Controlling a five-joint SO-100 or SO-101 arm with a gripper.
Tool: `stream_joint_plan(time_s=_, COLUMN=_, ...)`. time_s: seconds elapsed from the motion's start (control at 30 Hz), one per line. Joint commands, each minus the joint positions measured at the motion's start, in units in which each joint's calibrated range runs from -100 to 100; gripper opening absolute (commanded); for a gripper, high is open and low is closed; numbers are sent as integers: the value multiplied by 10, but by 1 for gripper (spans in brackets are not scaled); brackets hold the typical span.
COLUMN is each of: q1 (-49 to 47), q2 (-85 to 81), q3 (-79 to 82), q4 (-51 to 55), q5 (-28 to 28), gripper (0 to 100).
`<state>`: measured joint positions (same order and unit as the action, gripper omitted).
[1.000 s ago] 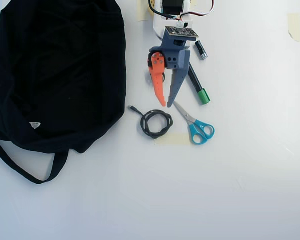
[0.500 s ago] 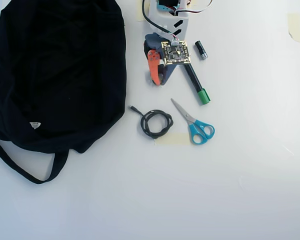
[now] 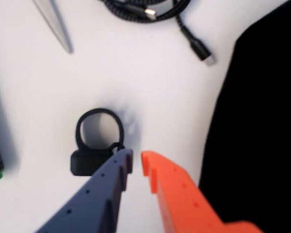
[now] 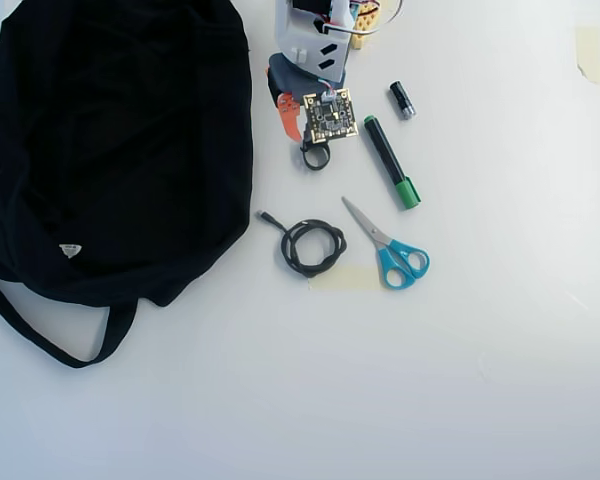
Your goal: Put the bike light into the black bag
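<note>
The bike light (image 3: 93,156) is a small black block with a round loop strap, lying on the white table; in the overhead view the bike light (image 4: 315,155) shows just below the wrist. My gripper (image 3: 136,162) points down right beside it. The blue fingertip (image 3: 123,162) touches the block's right end and the orange fingertip (image 3: 148,165) is on the bag side. The jaws stand almost together with nothing between them. In the overhead view the gripper (image 4: 298,137) is mostly under its camera board. The black bag (image 4: 110,150) lies to the left and fills the right side of the wrist view (image 3: 262,121).
A coiled black cable (image 4: 313,247), blue-handled scissors (image 4: 392,250), a green-capped marker (image 4: 388,160) and a small black-and-silver cylinder (image 4: 402,100) lie around the light. The bag's strap (image 4: 50,335) trails at the lower left. Tape patches mark the table.
In the overhead view the gripper has drawn back toward the top edge and tipped downward. The bike light's loop, hidden before, now shows below the wrist.
</note>
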<state>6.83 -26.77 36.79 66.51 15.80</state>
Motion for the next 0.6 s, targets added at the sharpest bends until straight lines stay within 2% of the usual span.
stream_joint_plan(time_s=0.0, q1=-2, q2=52, q3=-62, q4=5, q5=6, gripper=3)
stream_joint_plan(time_s=0.27, q1=0, q2=167, q3=-141, q4=6, q5=29, gripper=3)
stream_joint_plan(time_s=0.5, q1=-31, q2=174, q3=-140, q4=27, q5=21, gripper=3)
stream_joint_plan(time_s=0.57, q1=-44, q2=174, q3=-138, q4=39, q5=2, gripper=4)
